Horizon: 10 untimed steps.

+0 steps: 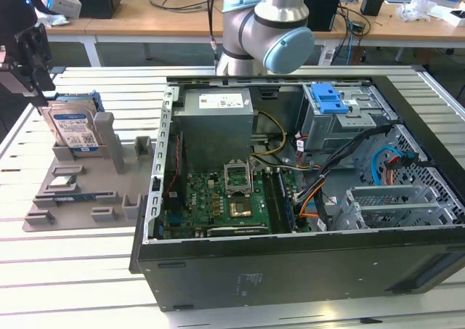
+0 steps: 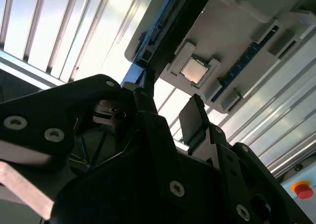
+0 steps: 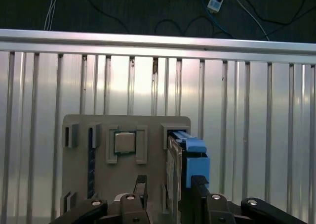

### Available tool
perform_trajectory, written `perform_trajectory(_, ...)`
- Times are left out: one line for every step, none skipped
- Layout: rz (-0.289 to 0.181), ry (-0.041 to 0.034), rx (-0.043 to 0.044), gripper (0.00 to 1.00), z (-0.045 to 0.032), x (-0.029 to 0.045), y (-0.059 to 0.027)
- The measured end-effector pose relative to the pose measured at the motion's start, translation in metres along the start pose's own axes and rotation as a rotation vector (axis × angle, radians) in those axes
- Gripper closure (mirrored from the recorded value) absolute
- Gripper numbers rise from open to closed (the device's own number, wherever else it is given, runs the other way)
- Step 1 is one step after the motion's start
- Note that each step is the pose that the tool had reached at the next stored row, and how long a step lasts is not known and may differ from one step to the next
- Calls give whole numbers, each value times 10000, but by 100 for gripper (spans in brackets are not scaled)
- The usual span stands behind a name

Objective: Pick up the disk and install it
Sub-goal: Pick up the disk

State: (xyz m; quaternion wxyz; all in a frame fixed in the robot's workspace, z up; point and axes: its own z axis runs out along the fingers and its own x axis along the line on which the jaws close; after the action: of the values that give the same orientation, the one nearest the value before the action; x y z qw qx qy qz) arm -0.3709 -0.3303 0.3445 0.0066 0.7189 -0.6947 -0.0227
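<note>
The gripper [image 1: 33, 64] hangs just above the disk [image 1: 73, 129]. Its fingers [image 3: 141, 185] are spread apart and hold nothing. The disk stands upright on its edge in a slot of the grey holder [image 1: 73, 214]. This holder lies on the table [image 1: 87, 285] near the edge at the exterior view's left, beside the open computer case [image 1: 290, 256]. So the disk is not yet grasped and not yet in the case.

I judge that the danger is in the alignment. In the first wrist view one finger seems to be over the blue rail of the disk and not clearly beside it. If the gripper descends like this, that finger can hit the top of the rail and push the disk crooked in its slot. A grip on the smooth plastic rail alone could slip. A pull that is not straight could jam the disk or lift the holder with it.

I count one disk, one gripper with two fingers, one holder, one processor chip [image 3: 124, 142] and one memory stick [image 3: 91, 164] in the holder, and one computer case.
</note>
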Motion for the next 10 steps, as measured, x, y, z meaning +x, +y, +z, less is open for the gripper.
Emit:
perform_trajectory(-1,-1,1,52,15,-39,-2)
perform_trajectory(-2,-1,2,52,37,-68,-5)
perform_trajectory(-2,0,1,52,57,-96,-6)
perform_trajectory(-1,0,-1,52,75,-138,-8)
perform_trajectory(-1,0,1,52,85,-165,-10)
perform_trajectory(-2,-1,1,52,92,-187,-11)
perform_trajectory(-2,-1,3,52,113,-211,-10)
perform_trajectory(-2,0,1,52,147,-224,-5)
perform_trajectory(-2,0,1,52,182,-230,2)
perform_trajectory(-2,0,1,52,222,-236,15)
